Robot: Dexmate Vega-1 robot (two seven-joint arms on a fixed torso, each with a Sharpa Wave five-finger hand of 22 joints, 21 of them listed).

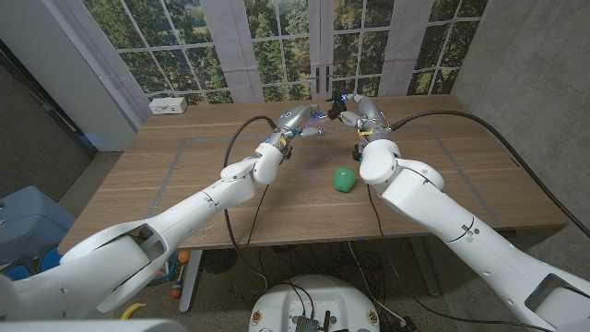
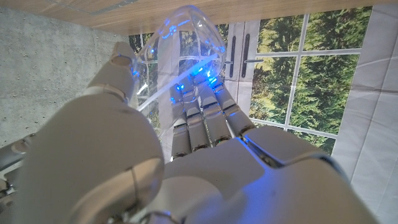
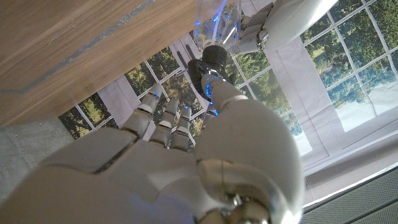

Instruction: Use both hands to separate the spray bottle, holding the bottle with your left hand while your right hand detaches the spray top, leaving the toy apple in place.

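My left hand [image 1: 293, 122] is raised over the far middle of the table and grips the clear spray bottle [image 2: 180, 43], its fingers [image 2: 202, 118] wrapped around the body. Just to its right, my right hand [image 1: 361, 114] holds the black spray top [image 3: 217, 59] between thumb and fingers. The top sits right at the end of the clear bottle [image 3: 214, 18]; whether the two are still joined cannot be told. The green toy apple [image 1: 344, 179] rests on the table [image 1: 184, 175] nearer to me, below the right forearm and apart from both hands.
A white box [image 1: 169, 105] sits at the table's far left corner. Black cables [image 1: 241, 148] hang off both arms above the tabletop. Windows stand close behind the far edge.
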